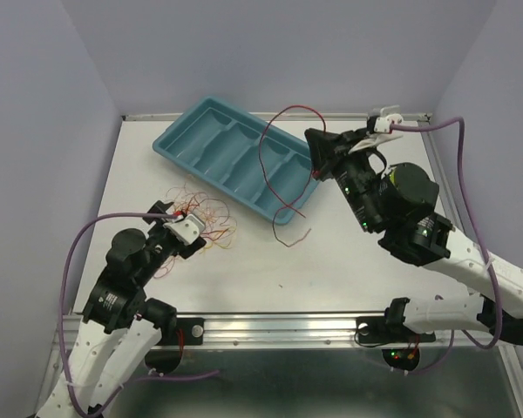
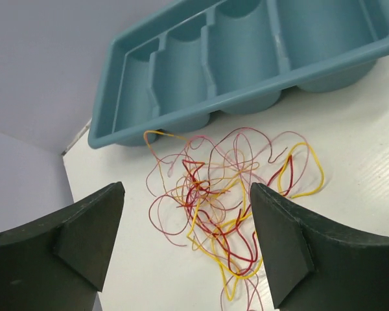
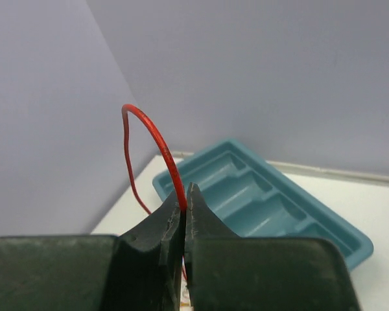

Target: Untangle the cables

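1. Left tool (image 2: 185, 197): we see it wide, fingers well apart, nothing btwn the pads. It hangs well above the left part of the bench (image 1: 349, 261).
2. Tangle of cables (image 2: 214, 207): thin red, yellow, orange & pinkish strands, looped in one loose heap on the bench just ahead of the left tool. In the left wrist view it shows in the gap btwn the fingers. We can't tell if a finger touches any strand.
3. Right tool (image 3: 185, 194): tips pressed together on the red cable (image 3: 152, 133), which is pinched right at the tips.
4. From that pinch the red cable arches up, then drops to the left. In the top view it loops over the right end of the teal tray (image 1: 192, 131) & trails onto the bench in front; that end looks apart from the tangle.
5. Teal tray: far-left part of the bench, set diagonal, w/ several long compartments. The tangle lies near its front wall.
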`<move>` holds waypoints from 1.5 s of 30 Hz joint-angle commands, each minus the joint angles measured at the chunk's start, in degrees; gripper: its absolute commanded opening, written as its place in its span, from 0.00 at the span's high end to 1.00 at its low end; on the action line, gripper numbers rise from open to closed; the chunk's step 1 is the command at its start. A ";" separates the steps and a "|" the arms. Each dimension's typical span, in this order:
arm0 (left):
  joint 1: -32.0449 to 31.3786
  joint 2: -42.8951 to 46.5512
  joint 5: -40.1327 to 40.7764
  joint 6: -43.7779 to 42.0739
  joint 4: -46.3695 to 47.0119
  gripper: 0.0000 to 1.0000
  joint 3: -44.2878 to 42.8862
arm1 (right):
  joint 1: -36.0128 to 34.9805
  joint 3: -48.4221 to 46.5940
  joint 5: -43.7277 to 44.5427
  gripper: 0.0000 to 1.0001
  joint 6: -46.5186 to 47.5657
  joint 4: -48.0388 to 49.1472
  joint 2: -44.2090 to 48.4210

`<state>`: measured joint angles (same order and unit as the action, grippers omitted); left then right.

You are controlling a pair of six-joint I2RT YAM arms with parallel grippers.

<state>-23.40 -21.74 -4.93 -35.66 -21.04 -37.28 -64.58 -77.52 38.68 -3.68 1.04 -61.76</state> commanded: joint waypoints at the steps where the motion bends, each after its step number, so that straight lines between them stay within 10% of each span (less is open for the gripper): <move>1: 0.28 -1.54 -9.11 -3.27 -1.28 0.10 -4.11 | -0.02 -13.75 1.84 0.99 5.77 2.56 -4.94; 14: 0.28 -14.90 -15.11 1.46 13.55 0.05 -5.88 | 1.38 -32.18 -5.44 0.99 21.00 18.38 -23.67; 28: 0.28 -20.01 -18.63 5.51 26.04 0.03 -2.27 | 26.95 -26.29 -37.79 0.99 -7.12 20.85 -25.96; 45: 0.28 -17.28 -15.02 7.09 30.88 0.05 1.60 | 37.42 12.20 -48.34 0.99 -18.64 38.77 -14.19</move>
<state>-23.24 -39.24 -20.34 -29.61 5.61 -35.94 -27.40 -69.54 -6.57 -20.53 30.65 -82.21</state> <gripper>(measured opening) 0.952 0.036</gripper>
